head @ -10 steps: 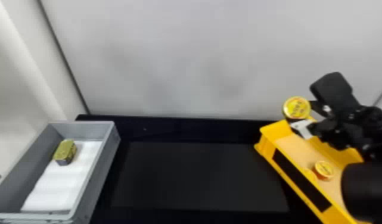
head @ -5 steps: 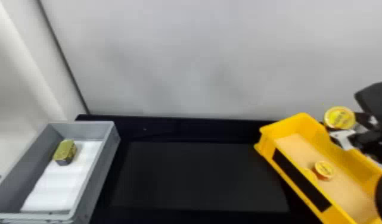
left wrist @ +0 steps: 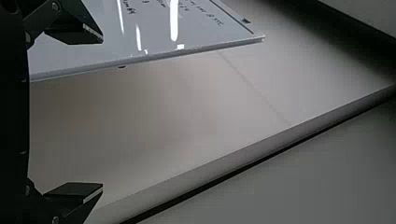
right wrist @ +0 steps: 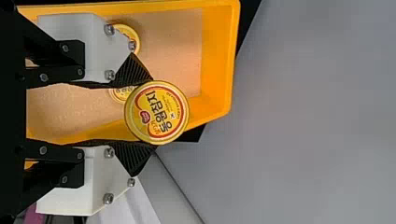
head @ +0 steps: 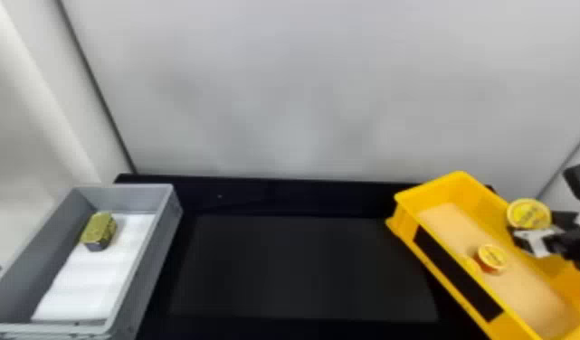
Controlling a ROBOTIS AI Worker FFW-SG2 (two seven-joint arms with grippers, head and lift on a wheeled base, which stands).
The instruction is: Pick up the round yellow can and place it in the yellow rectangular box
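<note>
Left gripper (left wrist: 102,113): fingers apart, empty. Right gripper (right wrist: 154,113), three o'clock: clamped on our round yellow can (head: 528,214). Yellow box (head: 449,192), four o'clock: two other cans (head: 493,257) inside. Risks: released near the three-o'clock rim, ours may tip outside; lowered carelessly, we may knock its neighbours.

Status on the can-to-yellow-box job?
Done: the pick, by the look of it; the round yellow can is up off the surface.
In hand: that can, pinched between the fingers of the right gripper near the yellow box.
Left: lowering it in and letting go. Two other cans lie in the box.
</note>
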